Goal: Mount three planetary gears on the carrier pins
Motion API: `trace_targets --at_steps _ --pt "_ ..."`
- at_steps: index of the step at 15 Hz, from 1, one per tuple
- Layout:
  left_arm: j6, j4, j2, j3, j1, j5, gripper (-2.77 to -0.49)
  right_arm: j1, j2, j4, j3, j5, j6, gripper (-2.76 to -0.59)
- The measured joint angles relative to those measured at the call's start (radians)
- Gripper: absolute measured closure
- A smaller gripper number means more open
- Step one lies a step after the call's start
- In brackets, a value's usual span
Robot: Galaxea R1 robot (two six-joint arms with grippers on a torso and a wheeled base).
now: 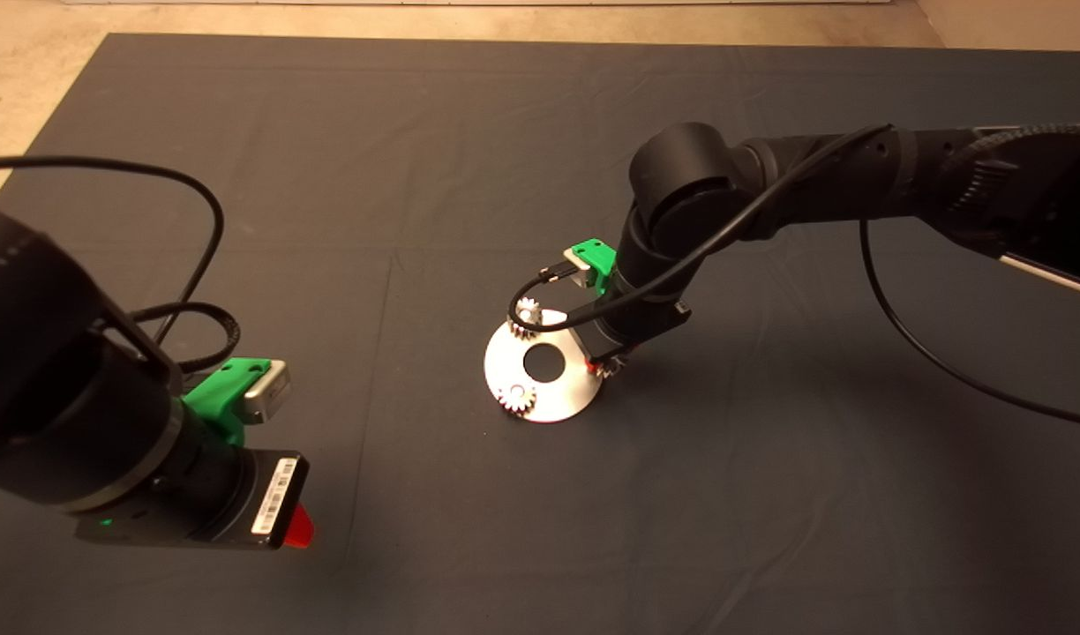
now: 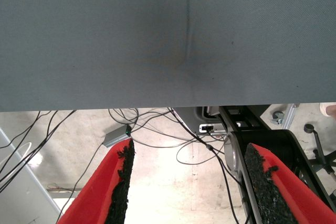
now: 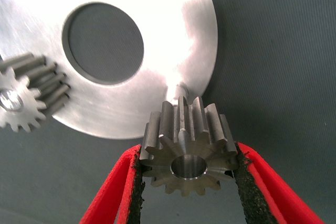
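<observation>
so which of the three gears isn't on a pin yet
The gear clamped in the right gripper, held just above the last bare pin. The other two gears already sit on the plate.

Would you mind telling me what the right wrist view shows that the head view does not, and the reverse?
Only the right wrist view shows the right gripper shut on the third gear, its bore visible, held just short of the bare pin at the plate rim.

Only the head view shows the left gripper parked over the mat at lower left, and parts of both arms.

Both show the plate with its central hole and two gears already seated, one at and one at.
</observation>
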Motion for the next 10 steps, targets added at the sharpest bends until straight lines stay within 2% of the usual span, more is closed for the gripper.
trace_targets --at_steps 4,10 --pt "0.0 0.0 0.002 0.002 0.0 0.0 -1.44 0.0 0.031 0.0 -0.038 0.0 0.0 -1.1" --pt "0.0 0.0 0.002 0.002 0.0 0.0 -1.44 0.0 0.042 0.0 -0.062 -0.001 0.0 -1.1"
